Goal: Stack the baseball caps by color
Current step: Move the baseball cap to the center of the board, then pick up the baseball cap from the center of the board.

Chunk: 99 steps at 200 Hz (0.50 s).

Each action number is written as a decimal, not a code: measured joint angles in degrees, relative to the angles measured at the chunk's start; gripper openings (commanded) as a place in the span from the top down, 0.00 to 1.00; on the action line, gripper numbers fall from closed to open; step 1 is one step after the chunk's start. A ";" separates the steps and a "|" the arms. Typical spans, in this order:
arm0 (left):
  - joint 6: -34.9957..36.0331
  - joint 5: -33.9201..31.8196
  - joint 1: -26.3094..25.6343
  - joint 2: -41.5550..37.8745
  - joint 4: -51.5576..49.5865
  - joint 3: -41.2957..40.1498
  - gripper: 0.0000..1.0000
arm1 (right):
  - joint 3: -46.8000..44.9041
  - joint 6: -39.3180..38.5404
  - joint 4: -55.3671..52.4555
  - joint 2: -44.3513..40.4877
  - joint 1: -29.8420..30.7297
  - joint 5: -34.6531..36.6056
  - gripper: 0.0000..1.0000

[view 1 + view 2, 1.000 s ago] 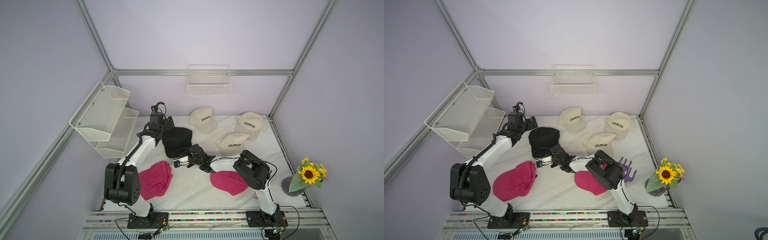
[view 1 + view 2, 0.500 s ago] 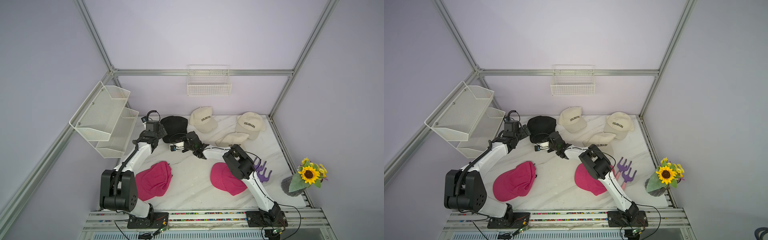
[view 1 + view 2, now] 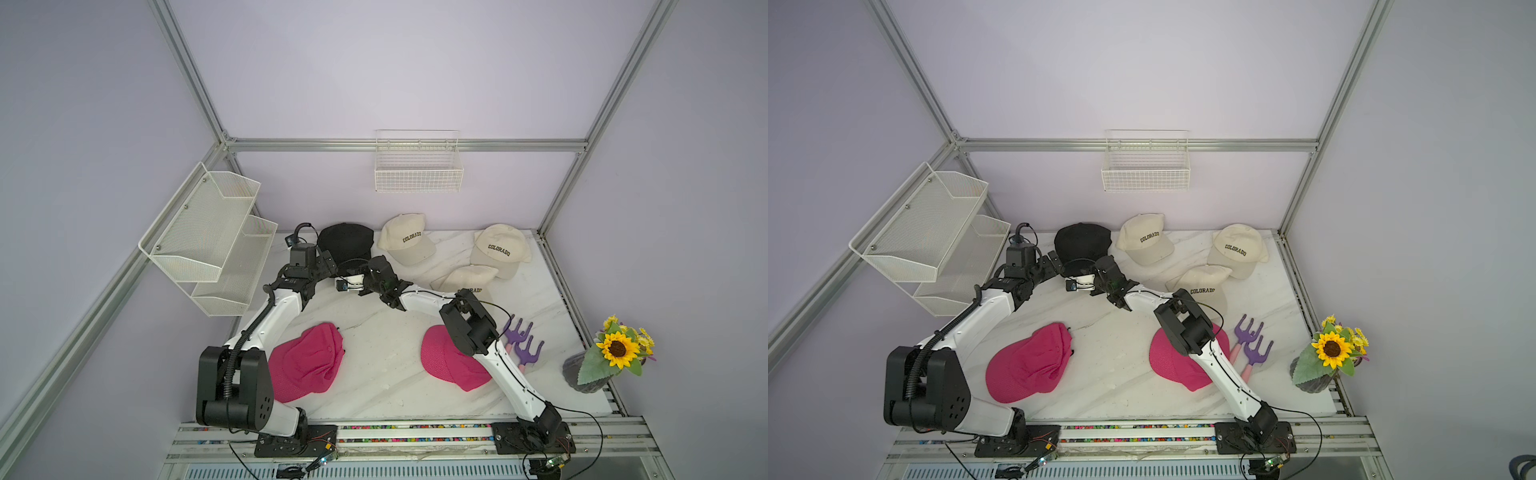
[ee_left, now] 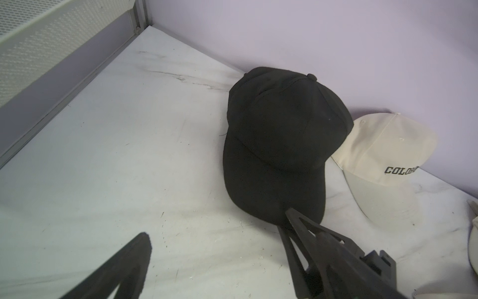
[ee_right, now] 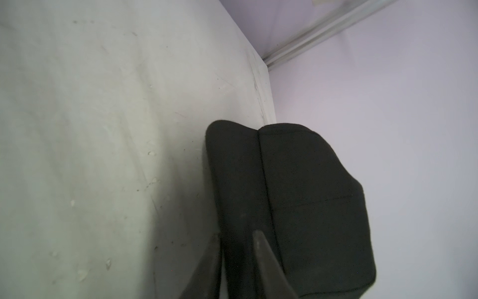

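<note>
Nearest the front edge of the marble-patterned desk [image 3: 382, 332]: two pink baseball caps, well apart. Of these, the left pink cap [image 3: 307, 361] lies beside the left arm's base, and the right pink cap [image 3: 444, 357] lies partly under the right arm. Just beside the latter, to the right: two purple hand rakes [image 3: 521, 345], side by side. At the right front corner: potted sunflower [image 3: 615, 353].

Mid-desk: one folded cream cap [image 3: 465, 278], lettered "COLORADO", partly hidden by the right arm's elbow.

Farther back: two more "COLORADO" caps, crowns up. These are the right cream cap [image 3: 500, 249], touching the folded one, and the middle cream cap [image 3: 405, 239], near the back wall.

Far left, against the back wall: one black baseball cap [image 4: 279, 145], brim toward the arms, just beside the middle cream cap. Near its brim:
- the left pincer [image 4: 216, 223], jaws wide apart, holding nothing, raised well higher than the brim;
- the right pincer [image 5: 236, 235], jaws a little apart astride the brim's edge; whether they press it cannot be told.

Walls: white wire basket [image 3: 417, 174] on the back wall; two-tier white mesh shelf [image 3: 208, 237] on the left wall.
</note>
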 measured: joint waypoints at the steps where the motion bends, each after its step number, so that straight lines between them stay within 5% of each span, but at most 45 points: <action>1: 0.00 0.02 0.00 0.00 0.02 0.00 0.00 | -0.20 -0.04 0.07 -0.09 -0.02 -0.11 0.53; 14: -0.83 0.46 0.00 0.00 0.02 0.00 0.00 | -5.64 1.53 1.64 -3.21 -0.09 -0.63 0.33; 17: -0.96 0.63 0.00 0.00 -0.07 0.00 0.00 | -7.02 1.70 2.10 -4.07 -0.09 -0.79 0.26; 19: -1.14 0.79 0.00 0.00 -0.13 0.00 0.00 | -7.78 2.23 2.29 -4.61 -0.11 -0.76 0.09; 22: -1.27 0.94 0.00 0.00 -0.22 0.00 0.00 | -9.09 2.38 2.84 -5.42 -0.11 -0.98 0.03; 66: -2.89 3.26 -0.48 0.00 -0.24 0.00 0.00 | -28.20 13.57 16.87 -20.52 -0.48 1.62 0.03; 99: -3.80 5.09 -3.23 0.02 0.61 -0.20 0.00 | -45.35 35.95 31.58 -34.99 -1.20 9.16 0.03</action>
